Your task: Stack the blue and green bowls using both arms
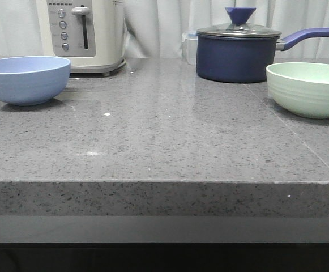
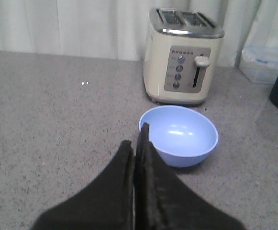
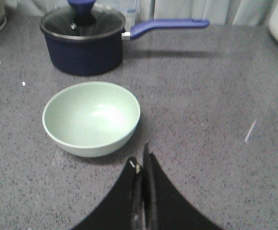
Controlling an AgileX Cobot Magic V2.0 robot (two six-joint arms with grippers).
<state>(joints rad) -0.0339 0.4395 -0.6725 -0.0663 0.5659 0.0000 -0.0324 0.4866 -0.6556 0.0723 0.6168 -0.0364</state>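
The blue bowl (image 1: 25,79) sits upright and empty at the far left of the grey counter, in front of the toaster. The green bowl (image 1: 307,88) stands empty at the far right, near the saucepan. Neither arm shows in the front view. In the left wrist view my left gripper (image 2: 135,139) is shut with nothing in it, held above the counter just short of the blue bowl (image 2: 179,135). In the right wrist view my right gripper (image 3: 140,160) is shut and empty, hovering close beside the green bowl (image 3: 91,117).
A cream toaster (image 1: 85,34) stands at the back left. A dark navy saucepan (image 1: 238,54) with a glass lid and long blue handle stands at the back right, a clear plastic container (image 1: 189,48) behind it. The counter's front edge (image 1: 164,182) runs across the near side.
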